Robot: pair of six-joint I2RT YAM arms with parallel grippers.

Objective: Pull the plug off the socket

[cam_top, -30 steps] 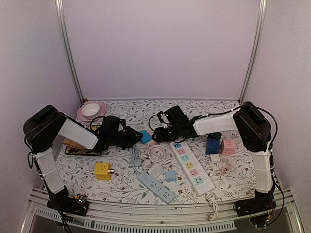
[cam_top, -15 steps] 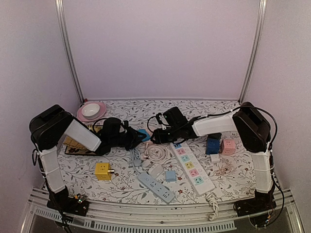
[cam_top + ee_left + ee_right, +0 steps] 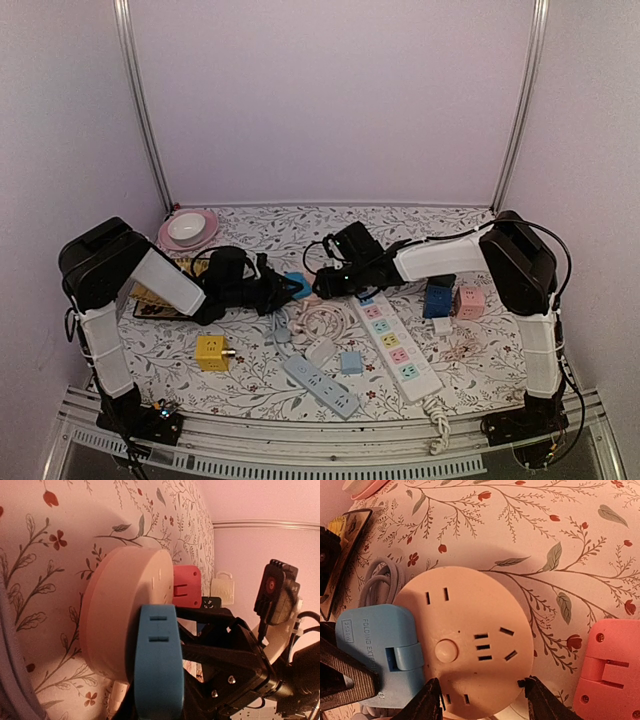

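**Top view.** Both arms reach to mid-table and meet tip to tip. The left gripper has the blue plug at its tip. The right gripper comes in from the other side, just beside it. What lies under the tips is masked here.

**Left wrist view.** The blue plug fills the foreground. It is seated on the flat face of the round socket, at the rim nearest this arm. The socket lies flat on the floral tablecloth. This arm's own fingers barely show, but the jaws are closed on the plug. The right gripper's black frame sits just beyond.

**Right wrist view.** The socket is seen face-on, with the plug overhanging its left rim. A finger of the left gripper is tight against the plug. The right jaws stand apart, one tip at each side of the socket's near rim and touching it. This reads as open jaws astride the socket, not a clamp.

**Judgement.** The left arm is the puller. The pins likely run down into the face, so the draw should go straight up off it, not sideways, with the right arm pinning the socket.
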